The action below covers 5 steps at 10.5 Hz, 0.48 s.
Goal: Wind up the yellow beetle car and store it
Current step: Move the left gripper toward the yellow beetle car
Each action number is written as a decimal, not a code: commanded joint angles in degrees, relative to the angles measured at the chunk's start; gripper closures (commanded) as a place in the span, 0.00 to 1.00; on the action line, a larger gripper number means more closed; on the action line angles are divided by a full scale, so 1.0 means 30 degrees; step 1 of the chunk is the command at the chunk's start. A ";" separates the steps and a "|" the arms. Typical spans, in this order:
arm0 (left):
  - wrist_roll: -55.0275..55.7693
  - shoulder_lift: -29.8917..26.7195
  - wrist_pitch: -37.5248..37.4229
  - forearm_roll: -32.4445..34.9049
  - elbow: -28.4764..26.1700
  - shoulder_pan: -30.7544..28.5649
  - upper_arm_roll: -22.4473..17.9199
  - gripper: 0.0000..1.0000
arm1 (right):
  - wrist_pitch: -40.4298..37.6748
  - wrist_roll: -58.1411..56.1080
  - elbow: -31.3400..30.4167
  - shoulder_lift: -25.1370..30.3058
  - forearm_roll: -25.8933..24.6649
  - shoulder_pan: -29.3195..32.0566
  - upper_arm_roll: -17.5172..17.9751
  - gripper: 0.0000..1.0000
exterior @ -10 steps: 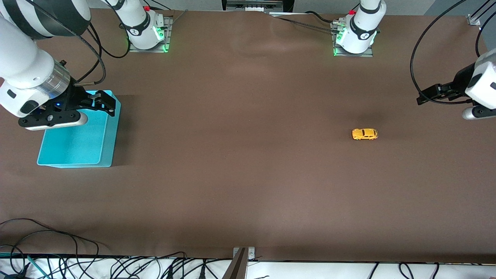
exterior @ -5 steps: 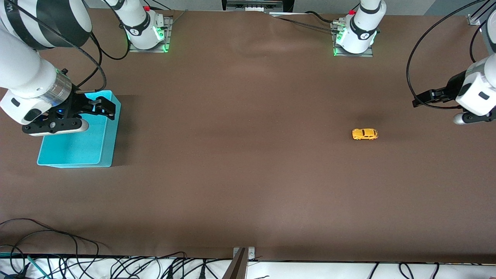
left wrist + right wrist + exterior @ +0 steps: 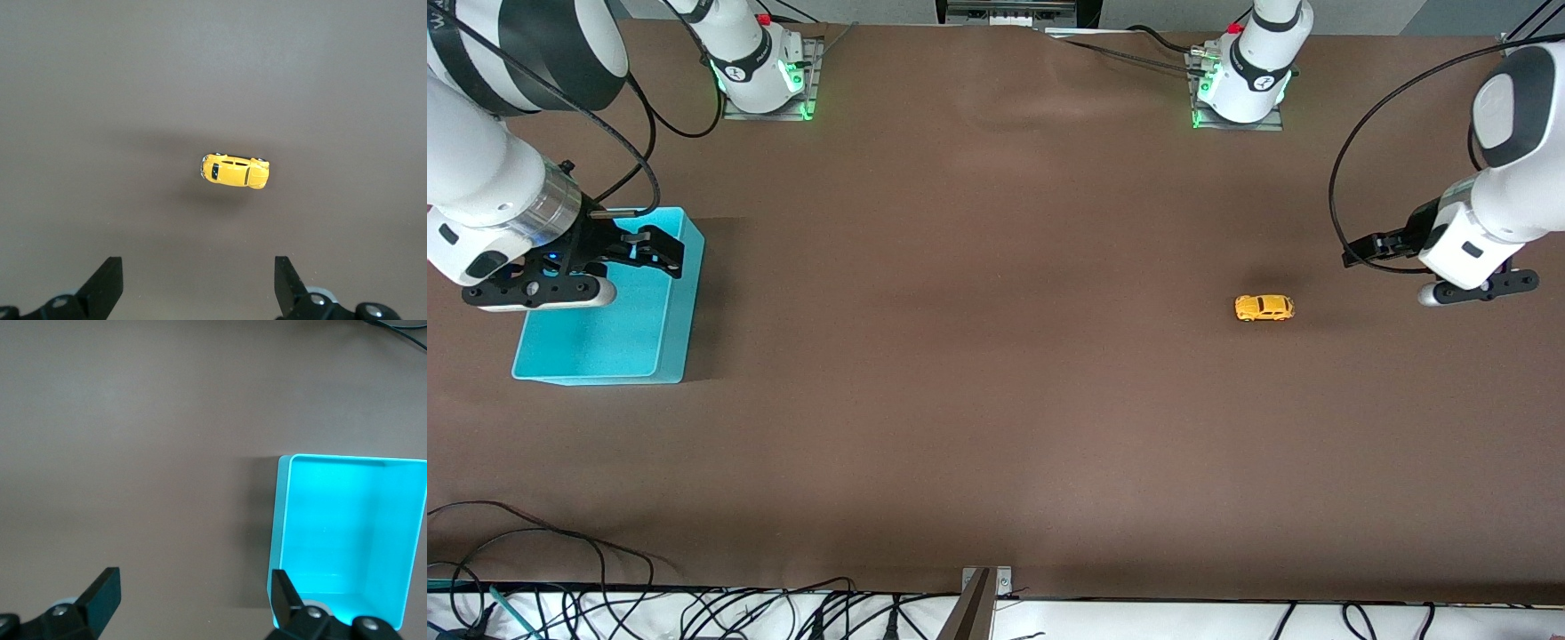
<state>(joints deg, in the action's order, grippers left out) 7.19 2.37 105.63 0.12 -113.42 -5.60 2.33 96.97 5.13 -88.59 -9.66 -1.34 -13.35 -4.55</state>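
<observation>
- You see the yellow beetle car point(image 3: 1264, 308) on its wheels on the brown tabletop point(image 3: 996, 373), toward the left arm's end.
- Your left gripper point(image 3: 1362, 251) hangs near the car, jaws apart.
- Your right gripper point(image 3: 660, 250) hangs over the turquoise bin point(image 3: 605, 333), jaws apart.

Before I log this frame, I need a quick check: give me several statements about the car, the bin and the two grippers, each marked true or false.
1. The yellow beetle car stands on its wheels on the table. True.
2. The car lies inside the turquoise bin. False: the bin holds nothing visible; the car is on the table toward the left arm's end.
3. The left gripper holds the car. False: its fingers are open, apart from the car.
4. The right gripper hangs open over the bin. True.
</observation>
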 commanded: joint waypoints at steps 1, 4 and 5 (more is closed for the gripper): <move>-0.0491 -0.0644 0.2399 0.0428 -0.2471 -0.0126 0.0044 0.00 | 0.0401 0.0457 -0.0206 0.0054 -0.0110 0.0113 -0.0065 0.00; -0.0462 -0.0644 0.4711 0.0428 -0.4432 -0.0126 0.0044 0.00 | 0.0430 0.0428 -0.0206 0.0054 -0.0081 0.0172 -0.0388 0.00; -0.0491 -0.0644 0.5881 0.0399 -0.5195 -0.0126 0.0044 0.00 | 0.0459 0.0428 -0.0235 0.0054 -0.0081 0.0172 -0.0476 0.00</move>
<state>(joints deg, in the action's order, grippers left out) 6.96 2.34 118.69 0.13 -124.45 -5.61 2.33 97.62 5.75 -88.59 -10.00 -1.34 -12.98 -5.72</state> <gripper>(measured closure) 0.000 0.000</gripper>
